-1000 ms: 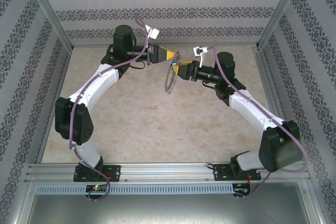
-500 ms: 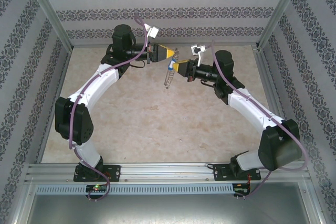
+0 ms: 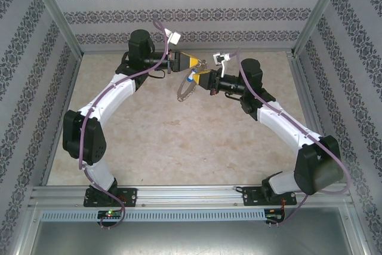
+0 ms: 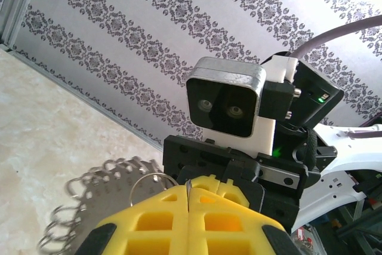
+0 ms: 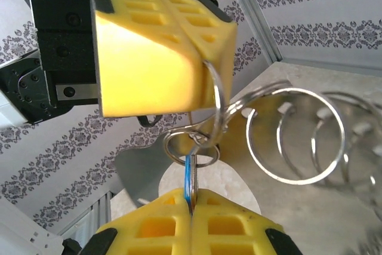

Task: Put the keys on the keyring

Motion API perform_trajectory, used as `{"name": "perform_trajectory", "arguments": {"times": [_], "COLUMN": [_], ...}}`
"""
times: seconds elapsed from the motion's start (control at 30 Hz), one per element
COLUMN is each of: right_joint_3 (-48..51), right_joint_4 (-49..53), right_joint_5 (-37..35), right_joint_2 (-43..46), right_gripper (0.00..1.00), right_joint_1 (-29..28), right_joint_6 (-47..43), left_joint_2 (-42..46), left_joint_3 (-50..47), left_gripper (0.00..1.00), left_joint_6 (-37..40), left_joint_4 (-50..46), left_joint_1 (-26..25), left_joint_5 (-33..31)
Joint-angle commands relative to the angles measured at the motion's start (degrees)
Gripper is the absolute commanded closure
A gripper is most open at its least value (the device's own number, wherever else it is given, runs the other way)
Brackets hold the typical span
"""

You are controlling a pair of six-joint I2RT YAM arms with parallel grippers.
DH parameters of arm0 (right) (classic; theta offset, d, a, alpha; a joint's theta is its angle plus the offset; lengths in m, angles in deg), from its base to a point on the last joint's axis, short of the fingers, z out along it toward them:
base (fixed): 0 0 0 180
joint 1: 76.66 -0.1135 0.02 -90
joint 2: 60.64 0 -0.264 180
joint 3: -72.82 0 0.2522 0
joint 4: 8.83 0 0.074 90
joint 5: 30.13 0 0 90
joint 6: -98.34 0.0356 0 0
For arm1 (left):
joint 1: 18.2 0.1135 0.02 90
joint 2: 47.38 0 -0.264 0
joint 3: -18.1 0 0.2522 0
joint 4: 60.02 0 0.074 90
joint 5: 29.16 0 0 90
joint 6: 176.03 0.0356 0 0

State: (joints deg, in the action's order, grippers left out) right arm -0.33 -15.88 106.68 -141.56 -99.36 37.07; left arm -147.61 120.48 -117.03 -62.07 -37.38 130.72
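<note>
Two arms, the left arm point(image 3: 113, 94) and the right arm point(image 3: 280, 120), reached to about 12 o'clock of the table point(image 3: 179, 147), close to the back wall point(image 3: 197, 13). Both hands were raised off the table and nearly tip to tip.

The left hand point(image 3: 194, 61) was clamped on one thin wire ring point(image 5: 216, 103) of the keyring point(image 3: 184, 91). The stiff, flat hoop of the keyring hung from it toward 7 o'clock. Whether its low end touched the table I could not tell.

The right hand point(image 5: 191, 207) was closed tight on the key point(image 5: 190, 177), seen edge-on as a blue sliver. The key's top met a small ring point(image 5: 179, 147) just beside the left hand's fingertips point(image 5: 203, 52). Whether the key was already threaded could not be made out.

As I judged it, the main risk was the thin pinch on so tiny a key. A twist against the ring could lever the key out and drop it. A swing of the hanging hoop could tug the clamped ring askew. With the hands so near each other, any further push could knock them together.

The back wall left little room at 12 o'clock. Open room lay toward 6 o'clock, and out to 3 and 9 o'clock short of the side walls.
</note>
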Motion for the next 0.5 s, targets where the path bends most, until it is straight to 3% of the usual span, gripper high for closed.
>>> {"name": "perform_trajectory", "arguments": {"times": [0.0,0.47], "right_joint_3": [-1.91,0.71], "right_joint_4": [-0.8,2.47], "right_joint_5": [0.0,-0.36], "right_joint_2": [-1.16,4.05], "right_gripper": [1.0,1.0], "right_joint_1": [-0.68,2.77], "right_joint_6": [0.05,-0.69], "left_joint_2": [2.3,2.67], "left_joint_3": [-0.71,-2.01], "left_gripper": [1.0,1.0], "left_joint_6": [-0.89,0.3], "left_joint_4": [5.23,4.72], "left_joint_1": [-0.76,-0.69], "left_joint_5": [0.01,-0.85]}}
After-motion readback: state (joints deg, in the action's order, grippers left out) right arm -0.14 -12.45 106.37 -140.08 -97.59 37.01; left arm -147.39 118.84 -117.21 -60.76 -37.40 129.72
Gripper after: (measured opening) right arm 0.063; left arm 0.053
